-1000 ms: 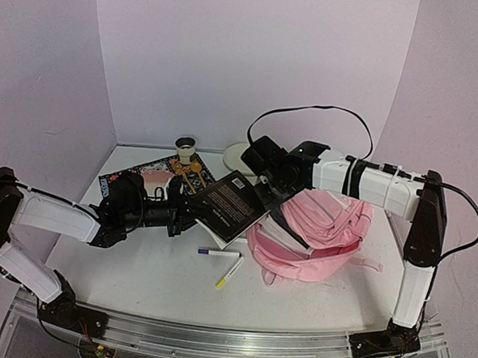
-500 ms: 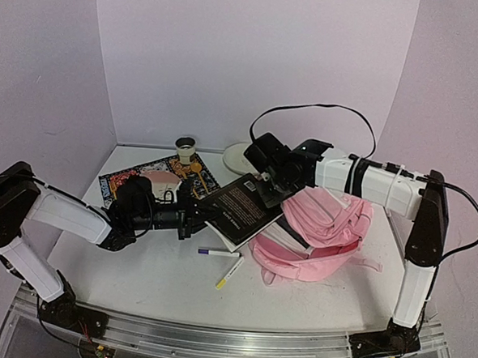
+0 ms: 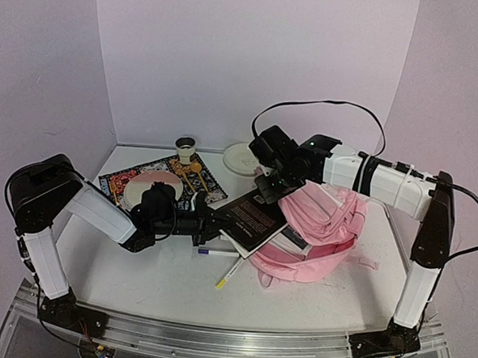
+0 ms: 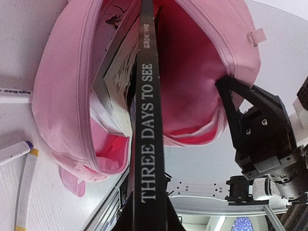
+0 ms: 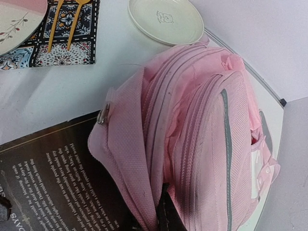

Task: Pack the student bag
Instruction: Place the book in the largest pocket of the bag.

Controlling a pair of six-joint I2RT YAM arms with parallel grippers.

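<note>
The student bag [image 3: 326,221] slumps right of centre on the desk [image 3: 136,274], soft and floppy, so my right end effector [image 3: 273,185] pinches its top rim, propping the mouth up. The stiff black book [image 3: 253,219], clamped in my left end effector [image 3: 210,226], sits nose-first inside.

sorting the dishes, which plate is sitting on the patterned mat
The pinkish plate at the left, which lies on the patterned placemat beside the wooden utensils. The cream plate with the bear mark sits on the bare table near the back wall.
</note>
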